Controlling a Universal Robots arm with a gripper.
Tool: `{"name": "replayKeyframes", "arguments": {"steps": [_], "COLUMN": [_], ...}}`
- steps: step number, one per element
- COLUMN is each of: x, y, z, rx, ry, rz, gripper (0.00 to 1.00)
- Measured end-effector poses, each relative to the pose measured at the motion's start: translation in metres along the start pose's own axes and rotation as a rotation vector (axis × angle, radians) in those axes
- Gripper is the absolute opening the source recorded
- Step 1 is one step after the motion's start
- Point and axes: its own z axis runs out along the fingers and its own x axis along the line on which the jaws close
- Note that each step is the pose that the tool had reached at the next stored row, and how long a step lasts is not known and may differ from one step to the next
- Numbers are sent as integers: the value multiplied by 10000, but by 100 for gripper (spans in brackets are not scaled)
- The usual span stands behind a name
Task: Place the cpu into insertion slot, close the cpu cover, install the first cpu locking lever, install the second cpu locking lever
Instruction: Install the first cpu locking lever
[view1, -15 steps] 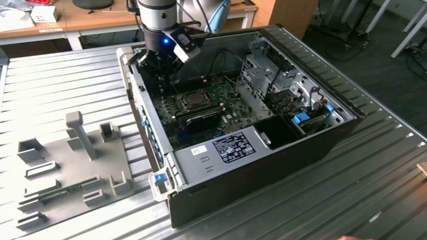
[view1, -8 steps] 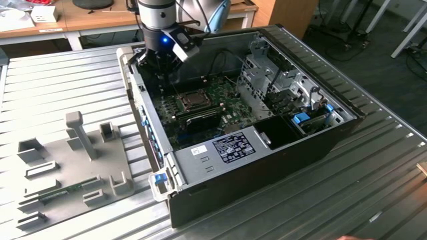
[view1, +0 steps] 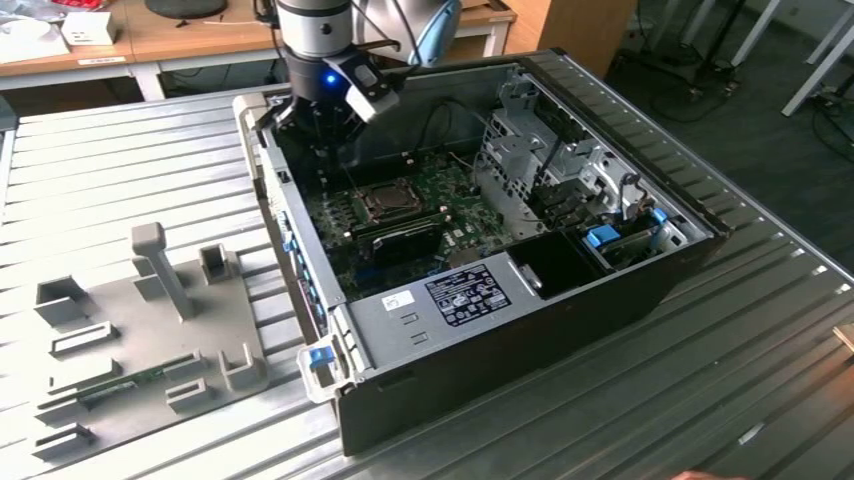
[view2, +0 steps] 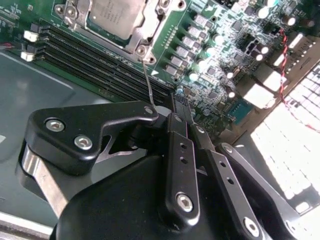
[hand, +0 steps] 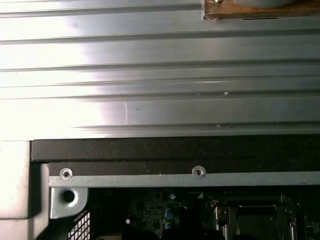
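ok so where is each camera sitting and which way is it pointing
exterior view: high, off the arm, looking down into the open computer case on the ribbed table; the arm hangs in it beside the insertion slot.
second wrist view: on the arm behind the tool, looking past it onto the green board and the cpu.
first wrist view: on the arm, looking over the case's edge across the table.
shared: all three catch the green board.
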Motion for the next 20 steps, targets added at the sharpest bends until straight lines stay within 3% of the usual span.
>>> {"name": "replayKeyframes", "arguments": {"steps": [20], "x": [-276], "y": [8], "z": [22], "rx": [15], "ry": [-15], "rz": [314], "gripper": [11]}}
